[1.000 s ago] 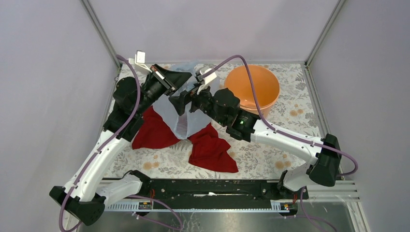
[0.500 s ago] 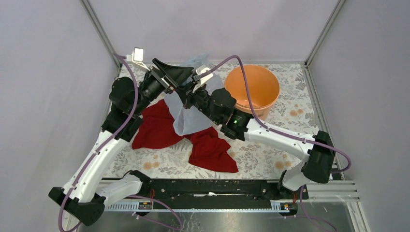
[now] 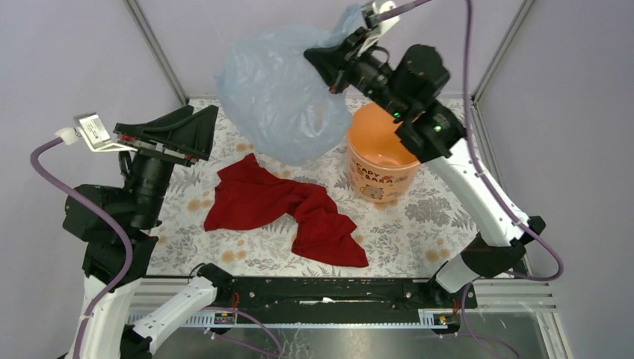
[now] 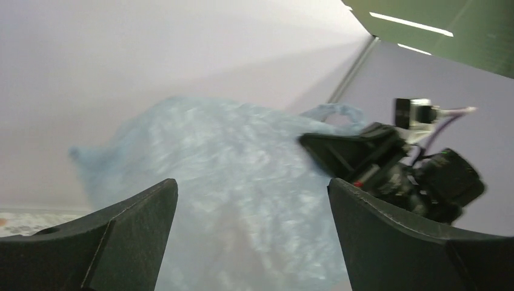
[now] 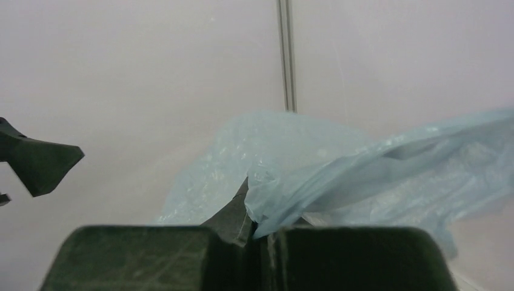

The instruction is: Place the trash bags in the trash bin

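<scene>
Trash bag (image 3: pixel 277 105) pale translucent blue; trash bin (image 3: pixel 374 176) orange, dark print; cloth (image 3: pixel 262 198) red; table (image 3: pixel 419 224) floral-patterned.

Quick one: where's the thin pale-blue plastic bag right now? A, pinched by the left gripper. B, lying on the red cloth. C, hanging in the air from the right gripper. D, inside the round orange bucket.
C: the pale-blue plastic bag hangs above the table from the shut right gripper, outside the orange bucket, while the left gripper stands open and holds nothing.
</scene>
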Motion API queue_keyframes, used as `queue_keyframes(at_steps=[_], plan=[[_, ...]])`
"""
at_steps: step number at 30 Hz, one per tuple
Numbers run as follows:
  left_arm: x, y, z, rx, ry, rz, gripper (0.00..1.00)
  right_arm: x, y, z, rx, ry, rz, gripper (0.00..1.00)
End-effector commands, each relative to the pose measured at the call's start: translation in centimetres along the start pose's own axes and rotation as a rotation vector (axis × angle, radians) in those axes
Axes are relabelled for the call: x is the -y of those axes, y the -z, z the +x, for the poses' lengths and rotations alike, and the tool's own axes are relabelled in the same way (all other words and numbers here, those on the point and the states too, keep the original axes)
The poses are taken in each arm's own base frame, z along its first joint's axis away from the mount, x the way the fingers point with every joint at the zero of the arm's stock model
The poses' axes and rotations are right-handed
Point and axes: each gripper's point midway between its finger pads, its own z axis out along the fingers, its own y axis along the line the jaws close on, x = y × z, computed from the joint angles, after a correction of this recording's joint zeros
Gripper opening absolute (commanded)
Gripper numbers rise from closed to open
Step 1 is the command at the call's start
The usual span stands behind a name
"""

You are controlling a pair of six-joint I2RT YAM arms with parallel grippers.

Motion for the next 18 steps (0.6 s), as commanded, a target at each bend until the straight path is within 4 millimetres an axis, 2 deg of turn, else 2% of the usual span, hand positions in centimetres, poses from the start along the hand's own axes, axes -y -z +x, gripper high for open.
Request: queue_keyframes(at_steps=[1,3,7,10,13,15,18], plan=[[-3.3,-0.9,1.4,-0.004,-0.08,-0.126,0.99,1.0,3.7,-1.4,-0.11,0.048,-0.021,0.0],[-3.7,-1.4,2.2,-0.022,-0.083,-0.135,0.99,3.0,5.6,-2.2,-0.115,0.093,0.025,0.0],[-4.0,-2.7,4.1,-0.064,-0.074,-0.12,0.99,6.8,8.9,-1.3,-0.164,0.195,0.117,0.0],[-4.1,-3.6,5.5,-0.1,-0.067,-0.108,0.99,9.3,11.0,-0.8,-0.177,0.196,0.194,0.0],[-4.2,-4.4,6.6,-0.129,-0.067,-0.101,0.99,11.7,13.0,0.8,-0.22,0.209,0.287,0.0],[-4.3,-4.8,7.0,-0.143,-0.066,-0.097,0.99,12.7,14.2,1.3,-0.227,0.224,0.346,0.0],[-4.2,-5.4,7.7,-0.164,-0.068,-0.085,0.99,12.5,15.3,-0.2,-0.18,0.234,0.372,0.0]])
